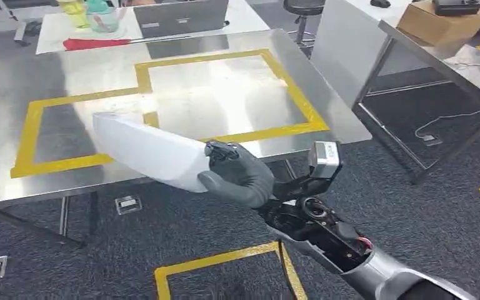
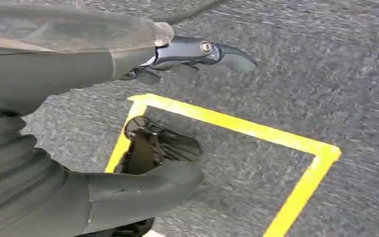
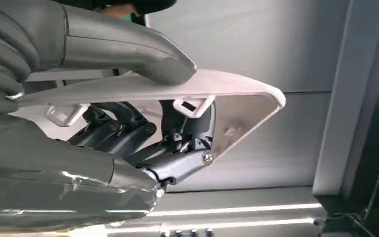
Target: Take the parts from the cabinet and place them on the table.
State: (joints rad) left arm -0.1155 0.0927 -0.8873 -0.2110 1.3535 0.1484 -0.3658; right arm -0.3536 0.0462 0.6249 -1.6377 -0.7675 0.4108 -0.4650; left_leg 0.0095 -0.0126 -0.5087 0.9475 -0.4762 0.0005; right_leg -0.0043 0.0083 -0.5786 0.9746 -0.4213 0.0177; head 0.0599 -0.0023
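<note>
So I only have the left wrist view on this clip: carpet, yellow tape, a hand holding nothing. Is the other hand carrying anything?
Observer: Yes. In the head view the right hand grips a white plastic part.
Operator: Is it near the table?
Observer: The part's far end hangs over the steel table, inside the yellow tape outline.
Operator: How is it gripped?
Observer: The right wrist view shows the thumb on one face of the part and dark fingers under it, beside small moulded clips.
Operator: Anything else on the table?
Observer: A laptop stands on a white table behind it.
</note>
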